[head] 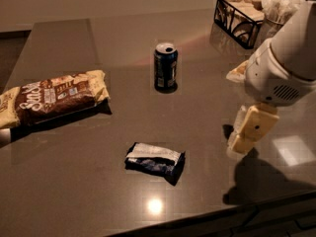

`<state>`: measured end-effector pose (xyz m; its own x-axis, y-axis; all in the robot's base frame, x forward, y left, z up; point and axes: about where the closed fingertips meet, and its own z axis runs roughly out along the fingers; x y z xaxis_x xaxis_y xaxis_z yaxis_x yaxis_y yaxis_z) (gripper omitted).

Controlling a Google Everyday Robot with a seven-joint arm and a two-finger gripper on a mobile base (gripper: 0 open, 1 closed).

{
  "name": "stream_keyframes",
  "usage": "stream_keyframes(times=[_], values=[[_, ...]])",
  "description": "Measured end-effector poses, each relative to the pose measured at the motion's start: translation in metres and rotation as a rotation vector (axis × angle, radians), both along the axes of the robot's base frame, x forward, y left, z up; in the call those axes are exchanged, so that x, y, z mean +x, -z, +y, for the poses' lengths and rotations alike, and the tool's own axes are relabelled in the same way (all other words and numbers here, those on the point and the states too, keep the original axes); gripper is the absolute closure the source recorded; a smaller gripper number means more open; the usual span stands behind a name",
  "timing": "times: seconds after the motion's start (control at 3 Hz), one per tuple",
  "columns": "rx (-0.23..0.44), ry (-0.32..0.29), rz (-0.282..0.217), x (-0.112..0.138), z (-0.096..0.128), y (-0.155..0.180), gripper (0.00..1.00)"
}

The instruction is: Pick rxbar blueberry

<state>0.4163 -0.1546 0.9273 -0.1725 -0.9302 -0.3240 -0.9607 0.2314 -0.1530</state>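
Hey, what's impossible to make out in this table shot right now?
Camera view:
Gripper, right of the rxbar blueberry: its arm runs off the right edge.
Snack bag: left end cut by the frame.
White items right of the wire basket: partly hidden by the gripper.
Can: label too dark to read.

Flat on table [207, 102] near front edge: rxbar blueberry [155, 158]. Well to its right, gripper [249, 132] hovers above table. Behind, can [165, 67] upright; snack bag [54, 97] at left.
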Motion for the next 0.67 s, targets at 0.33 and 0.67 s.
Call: stream_keyframes(times=[0.33,0.67], values=[[0.038,-0.047,0.000,-0.011,0.028,0.020,0.00],[0.030,-0.108,0.001,-0.019,0.054,0.041,0.00]])
